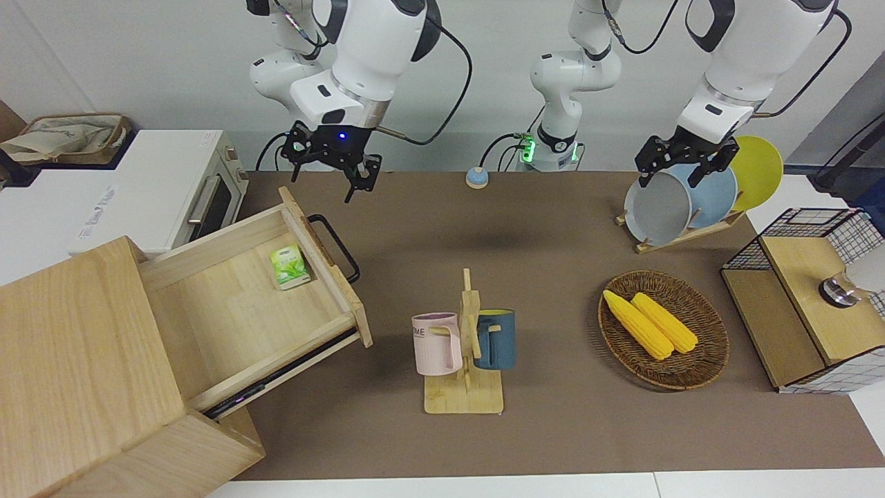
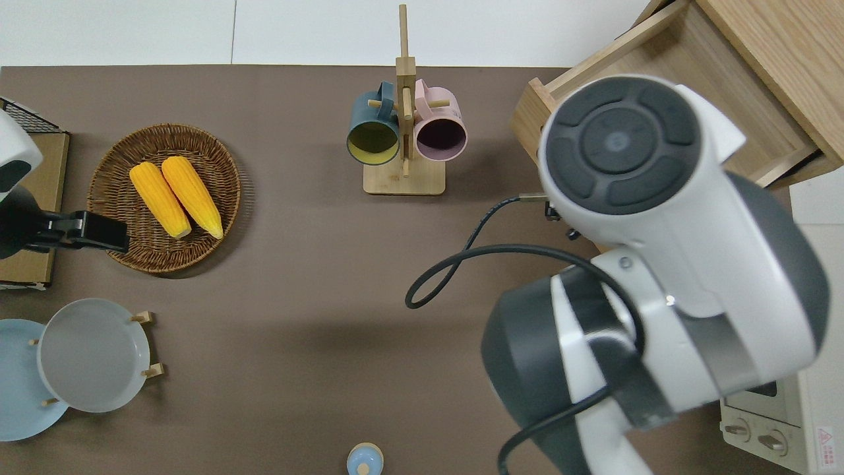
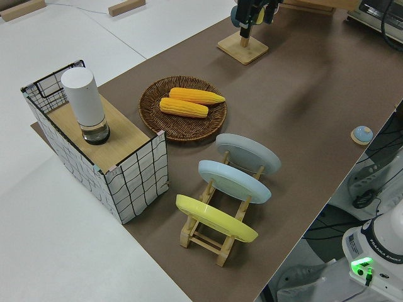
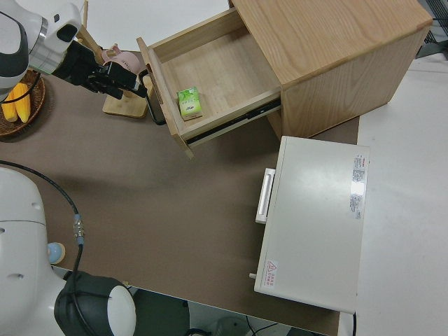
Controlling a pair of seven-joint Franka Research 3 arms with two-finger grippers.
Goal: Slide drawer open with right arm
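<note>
Right gripper [image 1: 356, 181]: it hangs in the air with nothing between its fingers; the fingers stand wide apart, so it is open, and it touches nothing. In the right side view it is just beside the drawer front, clear of the handle.
Right arm [image 1: 359, 62]: white, with a silver ring and a black wrist that shows a blue light.
Drawer [image 1: 242, 304]: pulled far out of the cabinet, at the right arm's end of the table; its inside is in full view.
Handle [image 1: 335, 245]: black metal loop on the drawer front, free, no finger on it.
Cabinet [image 1: 76, 346]: big pale wooden body, at the table corner far from the robots.
Small green packet [image 1: 290, 266]: it lies flat on the drawer floor, near the drawer front.
Toaster oven [image 1: 162, 190]: white, beside the cabinet and nearer to the robots.
Mug rack [image 1: 467, 360]: wooden stand near the middle of the table, with a pink mug [image 1: 437, 344] and a dark blue mug [image 1: 494, 337] on its pegs.
Wicker basket [image 1: 705, 360]: it holds two corn cobs [image 1: 650, 324] side by side.
Left arm [image 1: 747, 62]: parked; its fingers stand wide open.
Plate rack [image 1: 681, 235]: it carries a grey, a blue and a yellow plate upright.
</note>
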